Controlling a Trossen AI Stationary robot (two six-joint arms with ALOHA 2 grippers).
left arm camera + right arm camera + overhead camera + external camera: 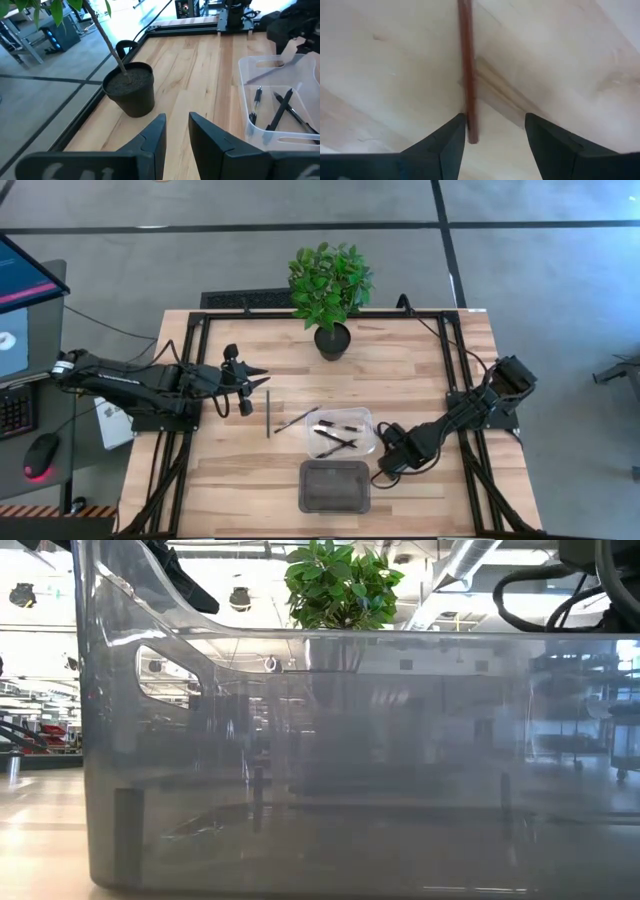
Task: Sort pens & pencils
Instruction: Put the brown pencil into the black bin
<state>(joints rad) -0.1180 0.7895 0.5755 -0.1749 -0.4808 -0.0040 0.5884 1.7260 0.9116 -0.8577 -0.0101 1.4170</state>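
A reddish pencil (466, 65) lies on the wooden table between the open fingers of my right gripper (492, 132), its end close by one finger (452, 137). In the high view that gripper (385, 465) points down just right of a clear tray (368, 420). The tray holds several black pens (337, 438), which also show in the left wrist view (280, 107). A slim dark pencil (268, 413) lies on the table left of the tray. Another (298, 420) rests across the tray's left rim. My left gripper (245, 380) is open and empty above the table's left part. My right gripper's fingers come from above, pointing down, one on either side of the reddish pencil's end (471, 135). The pencil lies flat on the table. It lies right beside one finger, and I cannot tell whether that finger touches it.
A grey translucent bin (335, 485) stands near the front edge and fills the low view (320, 760). A potted plant (330, 290) stands at the far middle, ahead of my left gripper (177, 135). A black frame (190, 360) borders the table.
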